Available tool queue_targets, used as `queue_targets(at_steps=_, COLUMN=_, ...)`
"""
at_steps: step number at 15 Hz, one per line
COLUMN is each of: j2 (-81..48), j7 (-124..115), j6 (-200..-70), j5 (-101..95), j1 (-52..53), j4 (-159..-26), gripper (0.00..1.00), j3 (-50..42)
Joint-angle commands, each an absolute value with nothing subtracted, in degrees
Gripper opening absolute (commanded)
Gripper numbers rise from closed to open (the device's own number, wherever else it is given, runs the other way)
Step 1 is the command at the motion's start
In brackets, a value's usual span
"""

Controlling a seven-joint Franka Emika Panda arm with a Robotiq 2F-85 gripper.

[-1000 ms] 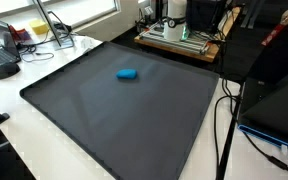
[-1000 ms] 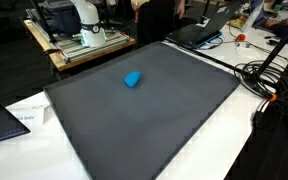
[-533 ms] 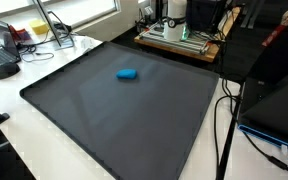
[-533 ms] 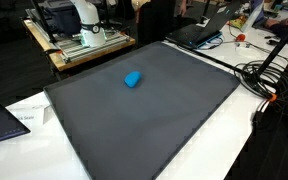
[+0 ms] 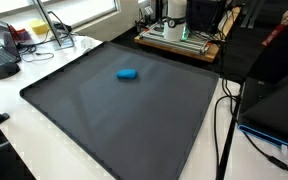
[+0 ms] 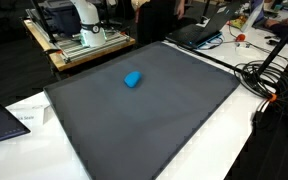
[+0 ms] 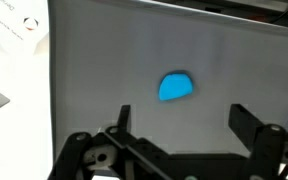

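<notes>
A small blue rounded object (image 5: 128,73) lies alone on a large dark grey mat (image 5: 134,115); it also shows in the exterior view (image 6: 132,79) and in the wrist view (image 7: 176,87). In the wrist view my gripper (image 7: 181,118) is open and empty, high above the mat, with the blue object a little beyond the gap between its two fingers. The gripper does not show in either exterior view; only the robot's white base (image 6: 84,18) shows at the mat's far side.
A wooden platform (image 5: 179,42) with the robot base stands behind the mat. Black cables (image 6: 269,75) and a laptop (image 6: 206,30) lie beside the mat. A desk with a mouse and clutter (image 5: 9,55) sits at one side. White paper (image 7: 14,30) lies off the mat's edge.
</notes>
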State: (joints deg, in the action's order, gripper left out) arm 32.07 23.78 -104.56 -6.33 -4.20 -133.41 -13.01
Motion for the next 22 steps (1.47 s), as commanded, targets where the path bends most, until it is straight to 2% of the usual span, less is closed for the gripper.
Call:
queue_targets(at_steps=1, j2=34.85, j7=25.85, j6=-105.31, j5=-2.81, j1=-0.22, j4=-134.79, gripper=1.0, j3=-10.68)
queue_targets(at_steps=11, j2=36.74, j7=31.06, j6=-104.12, j5=6.75, j1=15.31, j4=-136.01, gripper=1.0, j3=-1.02)
queue_targets(at_steps=12, j2=34.76, j7=28.85, j6=-104.45, j5=5.1, j1=13.16, j4=-134.21, gripper=1.0, j3=-1.85)
queue_targets(at_steps=22, j2=34.98, j7=29.77, j6=-104.35, j5=5.37, j1=15.16, j4=-134.79, gripper=1.0, j3=-0.43)
